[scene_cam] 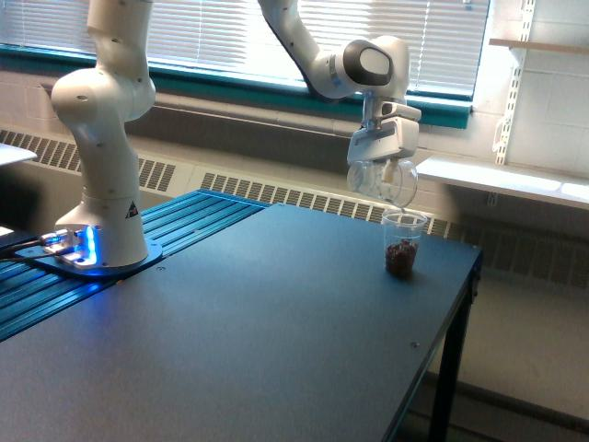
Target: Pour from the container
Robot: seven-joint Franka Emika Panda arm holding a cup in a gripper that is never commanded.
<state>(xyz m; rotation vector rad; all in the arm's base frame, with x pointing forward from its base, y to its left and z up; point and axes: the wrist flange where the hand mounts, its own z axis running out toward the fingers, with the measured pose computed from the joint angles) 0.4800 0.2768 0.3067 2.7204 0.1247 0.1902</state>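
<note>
A white Franka arm (313,64) reaches out from its base at the exterior view's left and holds the container (384,180), a clear rounded plastic vessel, in the air over the far corner of a dark table (276,331). The gripper (385,166) is closed around the container's upper part, its fingers largely hidden behind the white hand housing. The container is tipped, its lower edge hanging just above the rim of a smaller clear cup (402,244) that stands upright on the table near the edge at the exterior view's right. That smaller cup has brown granular bits (399,259) filling roughly its lower half (whether any bits are left inside the container cannot be told at this resolution). Behind the scene run window blinds (221,32), a teal sill and a long radiator grille (304,198); blue lights glow at the arm's base (78,244).
</note>
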